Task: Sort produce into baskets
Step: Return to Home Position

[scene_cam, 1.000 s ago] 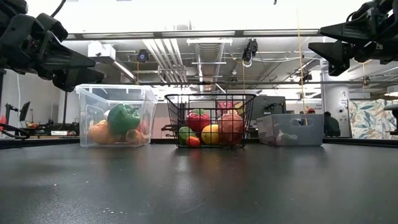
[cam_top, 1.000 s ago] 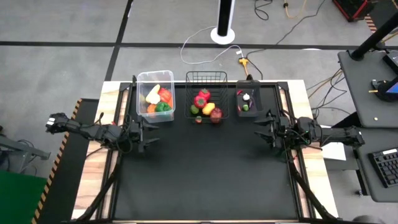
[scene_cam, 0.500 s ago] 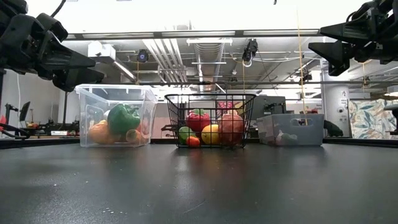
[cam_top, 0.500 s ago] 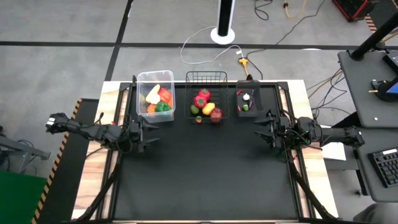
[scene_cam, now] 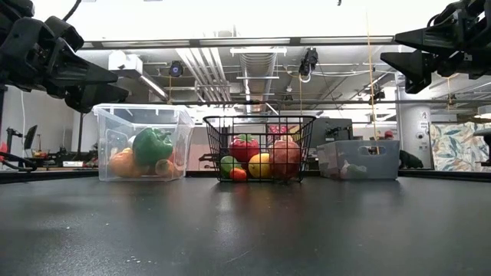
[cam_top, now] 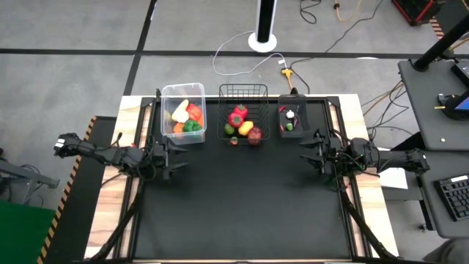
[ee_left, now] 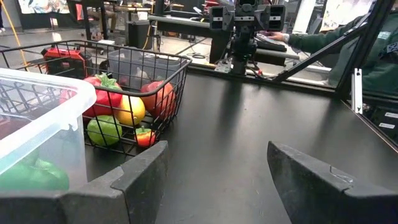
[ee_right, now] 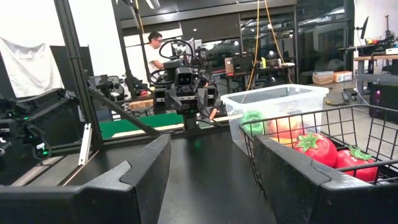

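Three baskets: one clear tub (scene_cam: 142,111), one wire basket (scene_cam: 259,119), one dark bin (scene_cam: 368,162). Two grippers of mine: left gripper (cam_top: 182,155), right gripper (cam_top: 305,151). Produce (scene_cam: 153,146) is piled up, can't count.

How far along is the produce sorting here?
Done: every visible piece of produce sits in the clear tub, the wire basket or the small dark bin; the black table shows no loose piece. In hand: nothing; the left gripper and right gripper hover at the table's sides, jaws open and empty. Left: nothing visible to sort.
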